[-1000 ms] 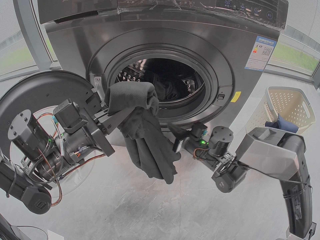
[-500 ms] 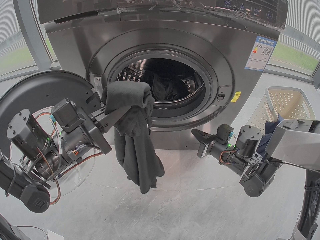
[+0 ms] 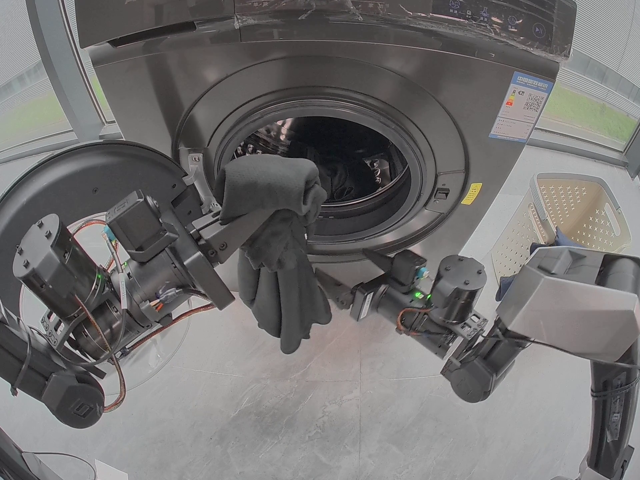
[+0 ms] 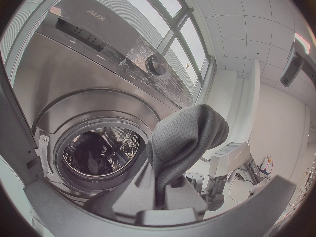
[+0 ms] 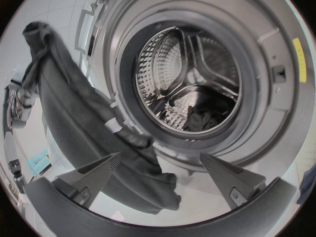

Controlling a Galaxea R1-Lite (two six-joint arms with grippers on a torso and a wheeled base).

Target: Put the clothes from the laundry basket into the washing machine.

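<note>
One dark grey garment, bunched at its top over the left gripper, which is clamped on it (the fingertips are buried in cloth). Position: held up at the left edge of the drum mouth of the washing machine, the upper bunch level with the opening and overlapping its rim in the head view. Long axis: vertical, with the bulk hanging straight down past the lower lip of the opening toward the floor. Bearing from the left gripper: the drum lies ahead and toward the robot's right, and the garment's tail lies below. One right gripper, jaws spread wide and holding nothing, is low in front of the machine under the mouth, just beside the hanging tail and nearer to it than the left. One heap of dark clothes rests on the drum floor. One door stands swung open at the robot's left. One laundry basket is at the robot's right beside the machine, with a blue cloth at its near rim. Judgement: the entry turns on the drop of the tail. Carrying the left gripper inward should take the bunch in, but the tail would probably drag on the lip unless it is raised first.
</note>
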